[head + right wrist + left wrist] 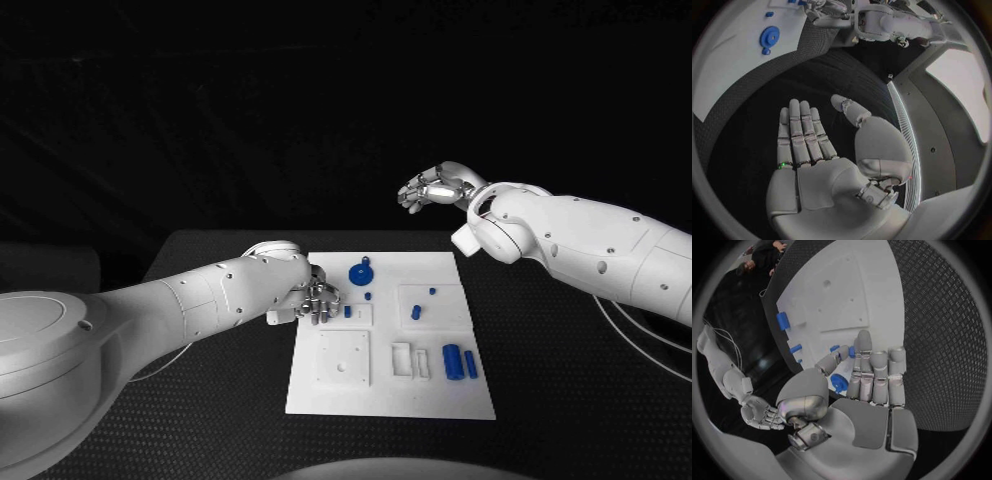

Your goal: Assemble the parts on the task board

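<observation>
Black bench (pixel 216 400) is carrying the task board (pixel 378 395); left hand (pixel 316 297), fingers apart, is hovering over small, probably light, rigid parts (pixel 451 361); right hand (pixel 433 186) is hanging empty, fingers loosely spread.

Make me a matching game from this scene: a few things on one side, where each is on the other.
Things:
1. left hand
2. right hand
3. round blue part
4. long blue part

Places:
A. raised beyond the table's far edge
B. near end of the board, right side
C. at the board's left edge
D. far end of the board

Pairs: 1-C, 2-A, 3-D, 4-B
</observation>
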Robot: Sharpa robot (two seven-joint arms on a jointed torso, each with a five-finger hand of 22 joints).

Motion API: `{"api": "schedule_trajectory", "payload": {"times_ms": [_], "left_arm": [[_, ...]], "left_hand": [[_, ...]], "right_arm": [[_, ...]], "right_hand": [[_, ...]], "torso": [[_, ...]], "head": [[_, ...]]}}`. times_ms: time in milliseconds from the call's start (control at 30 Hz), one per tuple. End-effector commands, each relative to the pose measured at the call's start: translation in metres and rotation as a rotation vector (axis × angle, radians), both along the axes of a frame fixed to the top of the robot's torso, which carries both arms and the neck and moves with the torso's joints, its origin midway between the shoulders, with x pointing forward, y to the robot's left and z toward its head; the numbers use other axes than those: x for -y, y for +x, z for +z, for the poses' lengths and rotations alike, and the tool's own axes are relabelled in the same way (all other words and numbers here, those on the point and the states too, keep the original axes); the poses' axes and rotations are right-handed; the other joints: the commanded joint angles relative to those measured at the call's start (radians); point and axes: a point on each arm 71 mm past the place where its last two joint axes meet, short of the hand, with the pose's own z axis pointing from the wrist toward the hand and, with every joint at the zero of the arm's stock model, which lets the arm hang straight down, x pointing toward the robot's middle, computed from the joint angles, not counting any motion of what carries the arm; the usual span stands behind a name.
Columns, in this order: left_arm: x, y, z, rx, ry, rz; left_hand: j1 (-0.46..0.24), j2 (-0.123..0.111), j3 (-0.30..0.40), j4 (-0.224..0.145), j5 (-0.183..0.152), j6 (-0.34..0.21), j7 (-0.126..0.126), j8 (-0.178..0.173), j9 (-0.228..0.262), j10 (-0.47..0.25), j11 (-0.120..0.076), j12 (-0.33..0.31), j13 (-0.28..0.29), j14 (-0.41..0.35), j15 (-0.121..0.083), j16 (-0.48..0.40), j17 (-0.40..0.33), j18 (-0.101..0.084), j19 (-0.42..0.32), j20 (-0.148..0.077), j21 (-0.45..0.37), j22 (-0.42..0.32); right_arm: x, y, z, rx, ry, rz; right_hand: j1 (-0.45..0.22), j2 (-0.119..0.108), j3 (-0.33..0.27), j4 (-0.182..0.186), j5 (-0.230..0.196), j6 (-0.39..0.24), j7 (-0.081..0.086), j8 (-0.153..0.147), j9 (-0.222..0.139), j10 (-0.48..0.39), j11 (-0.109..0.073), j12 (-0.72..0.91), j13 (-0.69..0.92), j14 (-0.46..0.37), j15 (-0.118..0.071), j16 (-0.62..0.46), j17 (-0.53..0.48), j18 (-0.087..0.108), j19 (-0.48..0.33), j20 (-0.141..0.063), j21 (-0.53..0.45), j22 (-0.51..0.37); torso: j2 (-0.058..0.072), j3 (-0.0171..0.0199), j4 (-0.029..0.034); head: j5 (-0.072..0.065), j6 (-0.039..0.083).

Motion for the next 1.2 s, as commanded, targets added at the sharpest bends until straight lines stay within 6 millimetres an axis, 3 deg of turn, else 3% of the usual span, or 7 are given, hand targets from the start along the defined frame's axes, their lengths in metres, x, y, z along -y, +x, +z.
{"api": "schedule_trajectory", "payload": {"times_ms": [33,400,567,633,667,700,1200], "left_arm": [[0.001,-0.003,-0.005,-0.008,0.019,-0.004],[0.001,-0.002,-0.006,0.005,0.012,0.005],[-0.001,-0.001,-0.006,0.009,0.015,0.013],[-0.003,-0.001,-0.006,0.009,0.014,0.018],[-0.003,-0.001,-0.006,0.009,0.015,0.020],[-0.004,-0.001,-0.006,0.010,0.016,0.022],[-0.012,0.001,-0.006,0.020,0.020,0.042]], "left_hand": [[0.018,0.018,0.045,0.035,-0.007,-0.005,-0.003,-0.005,-0.001,0.011,-0.017,0.005,0.002,0.051,-0.061,0.005,-0.001,0.019,0.005,-0.105,0.007,0.018],[0.020,0.010,0.043,0.038,-0.016,-0.013,-0.001,-0.014,-0.003,0.009,-0.016,0.007,0.007,0.052,-0.060,0.008,-0.005,0.019,0.006,-0.105,0.007,0.016],[0.028,-0.016,0.037,0.074,-0.111,-0.018,0.001,-0.030,-0.007,0.007,-0.015,0.009,0.016,0.053,-0.058,0.013,-0.017,0.020,0.011,-0.104,0.003,0.011],[0.023,-0.056,0.026,0.110,-0.177,-0.037,0.007,-0.047,-0.016,0.005,-0.011,0.008,0.018,0.052,-0.056,0.014,-0.023,0.021,0.013,-0.103,0.001,0.010],[0.015,-0.066,0.012,0.120,-0.179,-0.039,0.008,-0.049,-0.017,0.004,-0.009,0.008,0.020,0.052,-0.054,0.014,-0.025,0.020,0.013,-0.102,0.001,0.010],[-0.014,-0.054,-0.051,0.114,-0.123,-0.042,0.010,-0.050,-0.015,0.001,-0.009,0.009,0.023,0.050,-0.050,0.017,-0.027,0.019,0.012,-0.099,0.005,0.013],[-0.040,-0.125,-0.151,0.158,-0.230,-0.055,0.010,-0.060,-0.021,-0.016,-0.008,0.021,0.063,0.041,-0.054,0.029,-0.043,0.030,0.002,-0.100,-0.006,0.011]], "right_arm": [[-0.002,0.000,0.000,-0.005,0.003,0.018],[-0.003,0.000,0.000,-0.005,0.003,0.018],[-0.002,0.000,0.000,-0.006,0.003,0.017],[-0.002,0.000,0.000,-0.006,0.003,0.017],[-0.002,0.000,0.000,-0.006,0.002,0.017],[-0.001,0.000,0.000,-0.006,0.002,0.016],[0.000,0.000,0.000,-0.006,0.002,0.014]], "right_hand": [[0.011,-0.002,-0.005,0.000,0.003,-0.007,0.001,0.006,-0.001,0.005,0.001,-0.004,-0.002,-0.001,0.005,-0.006,-0.001,-0.009,0.001,0.001,-0.006,0.002],[0.011,-0.002,-0.005,0.000,0.003,-0.007,0.001,0.006,-0.001,0.005,0.001,-0.004,-0.004,-0.001,0.005,-0.006,-0.002,-0.009,0.000,0.001,-0.007,0.002],[0.011,-0.002,-0.005,0.000,0.003,-0.007,0.002,0.006,-0.002,0.005,0.001,-0.004,-0.004,-0.001,0.005,-0.006,-0.002,-0.009,0.000,0.001,-0.008,0.003],[0.011,-0.002,-0.005,0.000,0.003,-0.007,0.002,0.006,-0.002,0.005,0.001,-0.005,-0.005,-0.001,0.005,-0.007,-0.003,-0.009,0.000,0.002,-0.008,0.003],[0.011,-0.003,-0.006,0.000,0.003,-0.008,0.002,0.006,-0.002,0.005,0.001,-0.005,-0.006,-0.002,0.005,-0.007,-0.003,-0.009,0.000,0.002,-0.009,0.003],[0.011,-0.003,-0.006,0.000,0.003,-0.008,0.002,0.006,-0.002,0.004,0.001,-0.005,-0.006,-0.002,0.005,-0.007,-0.003,-0.010,0.000,0.002,-0.009,0.003],[0.011,-0.004,-0.006,-0.001,0.004,-0.010,0.002,0.006,-0.004,0.004,0.003,-0.006,-0.010,-0.003,0.006,-0.008,-0.004,-0.010,-0.001,0.002,-0.012,0.005]], "torso": [[0.000,-0.0005,0.0003],[-0.001,-0.0004,0.0018],[-0.001,-0.0007,0.0007],[-0.001,-0.0005,0.0009],[-0.001,-0.0007,0.0012],[-0.002,-0.0006,0.0014],[-0.002,-0.0010,0.0017]], "head": [[-0.002,-0.002],[-0.003,-0.003],[-0.001,-0.001],[-0.002,-0.002],[-0.002,-0.002],[-0.002,-0.003],[-0.003,0.001]]}}
